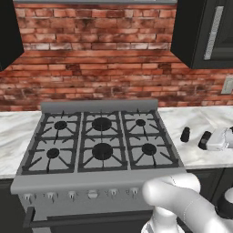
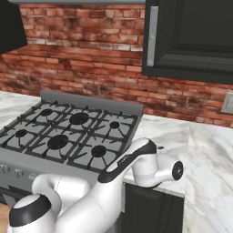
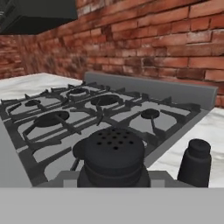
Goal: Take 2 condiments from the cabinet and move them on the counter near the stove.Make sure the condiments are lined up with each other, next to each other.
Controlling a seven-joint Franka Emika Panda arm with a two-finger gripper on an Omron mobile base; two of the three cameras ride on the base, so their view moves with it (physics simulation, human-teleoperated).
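Held shaker: we see a black shaker right at the hand, its perforated rounded top close before the hand camera.
Hand: closed on that shaker, low over the table right of the stove.
Second shaker: the other black shaker stands upright on the table, just beside the held one, between it and the stove.
Look: both small, black, narrower rounded tops.
Cabinet: dark wall cabinet above; we cannot see inside.
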